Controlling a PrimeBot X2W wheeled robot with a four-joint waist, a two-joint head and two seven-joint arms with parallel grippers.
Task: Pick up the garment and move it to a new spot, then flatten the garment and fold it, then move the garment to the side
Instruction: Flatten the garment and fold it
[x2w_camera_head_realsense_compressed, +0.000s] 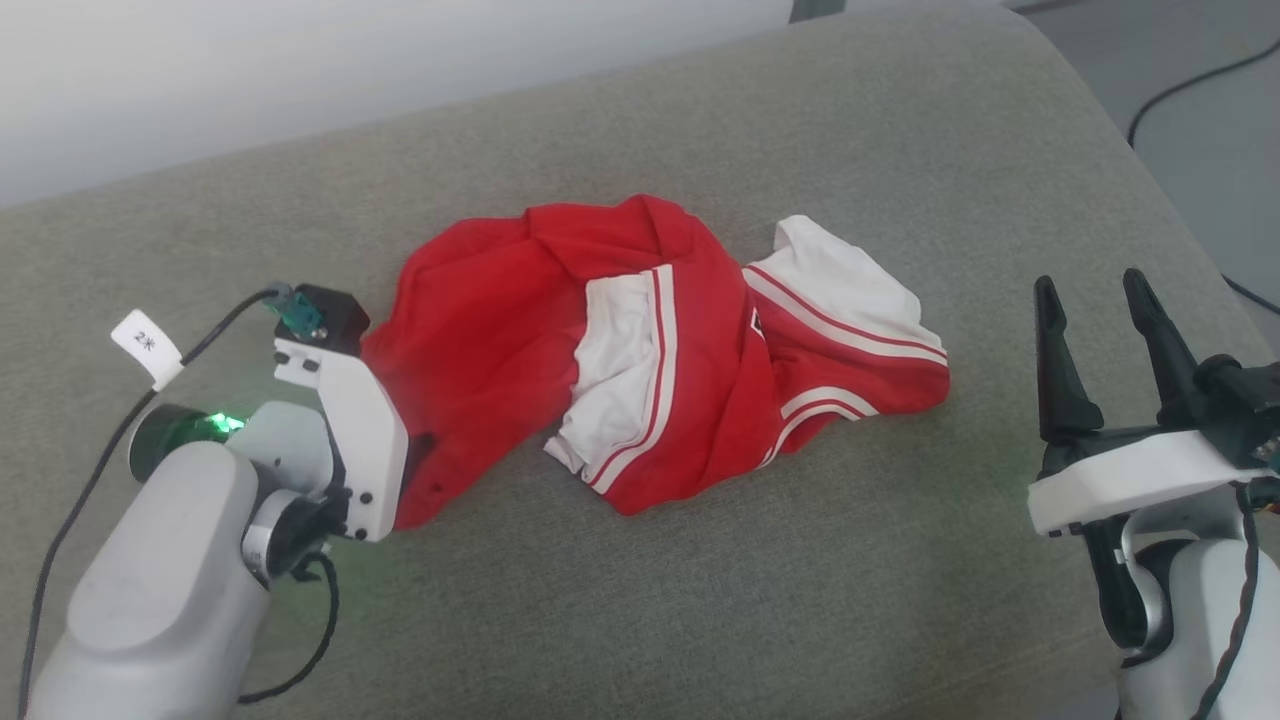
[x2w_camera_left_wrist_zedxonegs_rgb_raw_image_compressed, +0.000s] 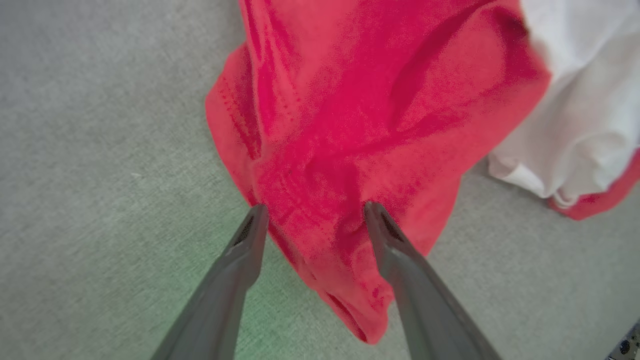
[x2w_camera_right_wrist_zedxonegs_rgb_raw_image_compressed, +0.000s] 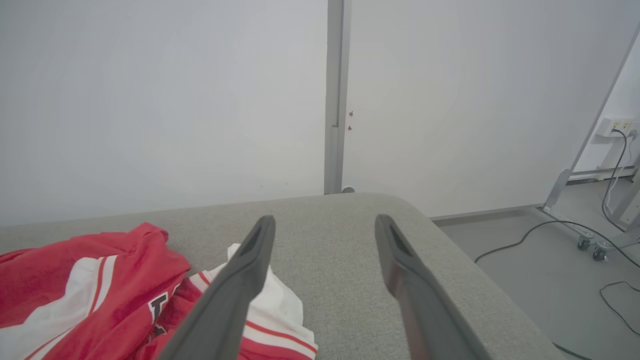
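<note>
the red-and-white garment lies crumpled at the middle of a grey padded surface. my left end effector is spread wide, its fingers straddling a red fold at the garment's edge. my right end effector stands wide open, well apart to the right.

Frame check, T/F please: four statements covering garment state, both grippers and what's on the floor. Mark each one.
1. The garment lies flat and spread out. False: it is crumpled in a heap on the grey cushion.
2. The left gripper is open, its fingers astride a red fold of the garment. True.
3. The right gripper is shut on a white sleeve. False: it is open, off to the garment's side, touching no fabric.
4. A dark cable lies on the floor beyond the cushion. True.
</note>
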